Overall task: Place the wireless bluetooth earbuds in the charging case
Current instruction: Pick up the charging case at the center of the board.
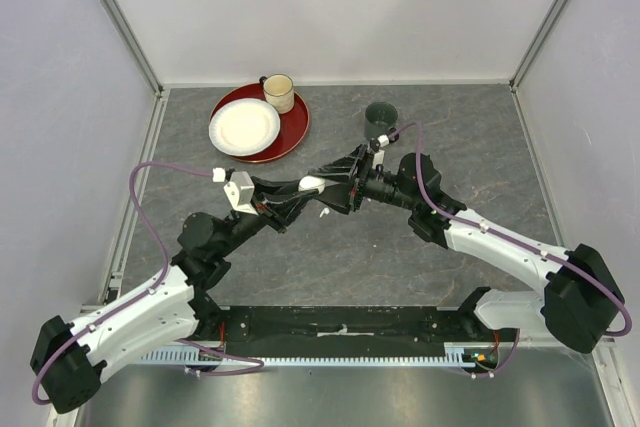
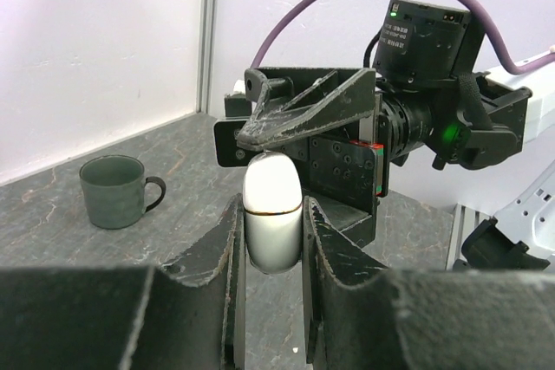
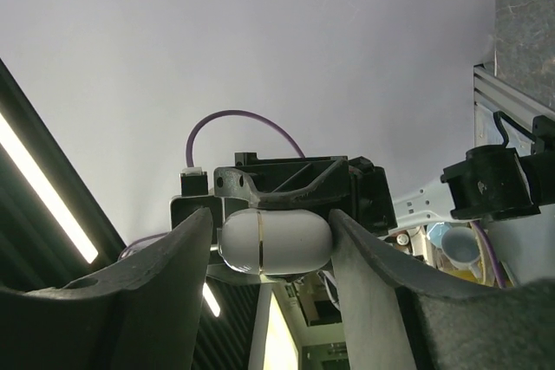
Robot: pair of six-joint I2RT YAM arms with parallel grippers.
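The white charging case [image 1: 312,184], lid shut with a thin gold seam, is held in the air over the middle of the table. My left gripper [image 1: 305,190] is shut on its sides; in the left wrist view the case [image 2: 272,214] stands upright between the fingers [image 2: 227,240]. My right gripper [image 1: 340,185] straddles the case end to end. In the right wrist view the right finger [image 3: 364,257] touches the case [image 3: 277,240] at its base, with a narrow gap at the lid end. A tiny white piece [image 1: 323,213] lies on the table below, too small to identify. No earbud shows clearly.
A red plate [image 1: 295,127] at the back left carries a white plate [image 1: 244,127] and a cream mug [image 1: 279,93]. A dark green mug [image 1: 381,119] stands at the back centre; it also shows in the left wrist view [image 2: 113,191]. White walls enclose the table.
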